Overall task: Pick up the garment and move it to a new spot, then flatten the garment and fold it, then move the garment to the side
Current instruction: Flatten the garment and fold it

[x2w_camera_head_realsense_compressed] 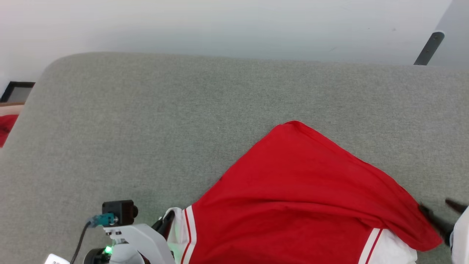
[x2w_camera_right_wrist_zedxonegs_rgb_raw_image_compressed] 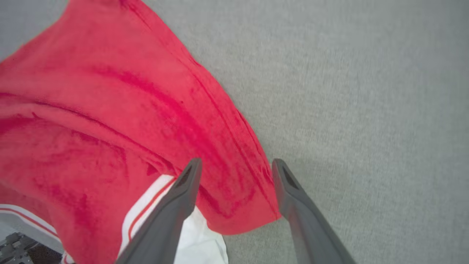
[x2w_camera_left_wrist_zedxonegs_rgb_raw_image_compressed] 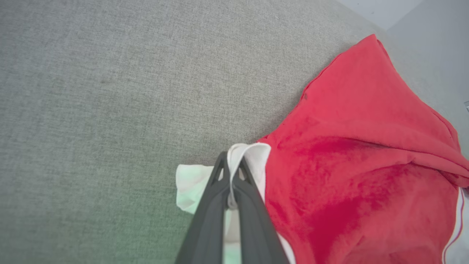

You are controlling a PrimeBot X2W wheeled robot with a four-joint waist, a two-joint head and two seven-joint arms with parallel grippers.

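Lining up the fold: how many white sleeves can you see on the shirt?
2. One sleeve lies at the shirt's left edge, pinched in the shut left gripper; the other sleeve pokes out from under the red fold beside the open right gripper.

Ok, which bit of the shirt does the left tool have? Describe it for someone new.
On the wide grey fabric surface lies the red garment, toward the robot's right. At its left edge a bunched white sleeve is pinched in the shut left tool. The other white sleeve, by the open right tool, lies ungripped.
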